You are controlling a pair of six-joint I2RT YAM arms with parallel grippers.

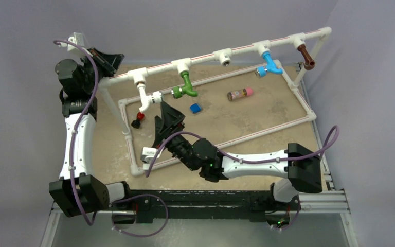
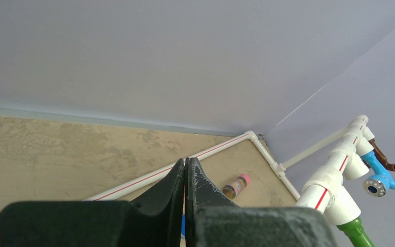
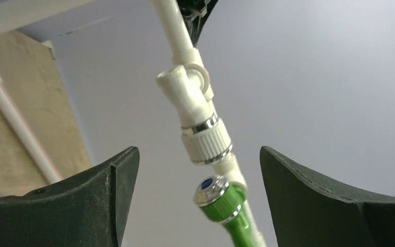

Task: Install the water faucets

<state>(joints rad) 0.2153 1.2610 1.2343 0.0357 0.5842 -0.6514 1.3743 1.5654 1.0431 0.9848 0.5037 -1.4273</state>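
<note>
Risk first. Your right gripper (image 1: pixel 169 114) sat with its fingers spread wide and nothing between them. It was aimed up at the white faucet (image 3: pixel 199 121), with the green faucet (image 3: pixel 221 199) just beside that. A sideways sweep or a careless lift from there could have clipped either tap and twisted it in its socket, or rocked the whole pipe frame (image 1: pixel 203 59). I could not tell how firmly the white one was seated, so a light knock might have been enough to loosen it.

Your left gripper (image 2: pixel 185 165) had its fingers pressed together, empty, up near the frame's left end. A push from that arm could have shifted the frame.

One T-fitting (image 1: pixel 225 56) between green and blue showed an open socket. I saw no loose faucet on the table (image 1: pixel 267 118), only a blue cube (image 1: pixel 195 108), a pink-capped tube (image 1: pixel 240 93) and a small red-and-black piece (image 1: pixel 138 120) I couldn't identify.

The taps: white hung bent from the leftmost fitting, with a chrome ring above a ribbed collar. Green had a chrome-rimmed round end with a blue centre. The blue faucet (image 1: pixel 268 65) and brown faucet (image 1: pixel 305 55) hung further right on the top rail.
</note>
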